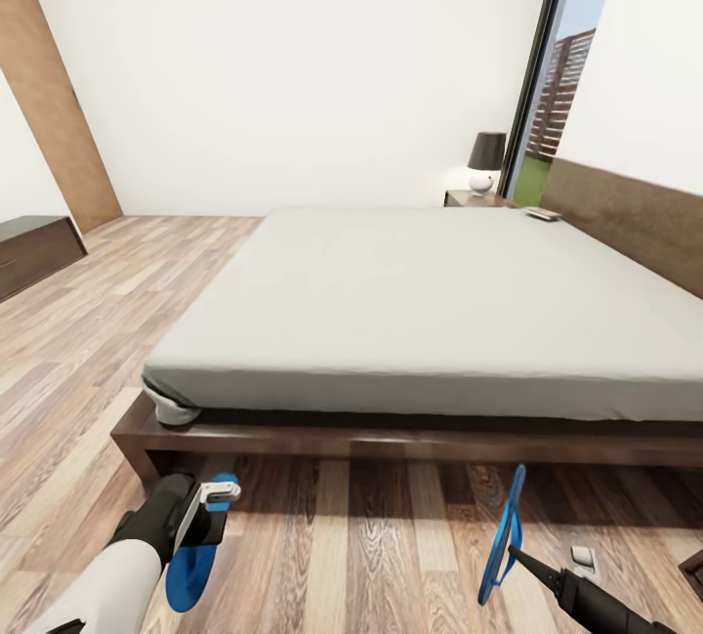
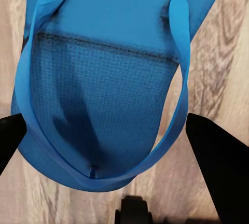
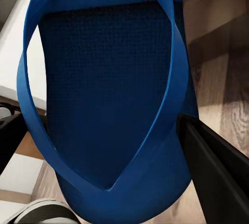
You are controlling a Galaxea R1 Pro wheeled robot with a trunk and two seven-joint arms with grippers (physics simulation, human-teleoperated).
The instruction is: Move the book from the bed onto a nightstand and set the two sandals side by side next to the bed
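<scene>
Gripping a sandal (image 1: 192,556), the left gripper (image 1: 210,507); right gripper (image 1: 527,561) apparently pinches another sandal (image 1: 503,536).

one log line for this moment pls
left gripper: holds sandal | right gripper: holds second sandal | both above floor by bed

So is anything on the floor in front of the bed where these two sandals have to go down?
Nothing visible. The plank floor between the left sandal and the right sandal is bare up to the bed frame.

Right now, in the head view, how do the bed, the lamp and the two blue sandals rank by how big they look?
1. bed
2. The sandals, left and right: alike, enlarged by nearness.
3. lamp, far off.
</scene>
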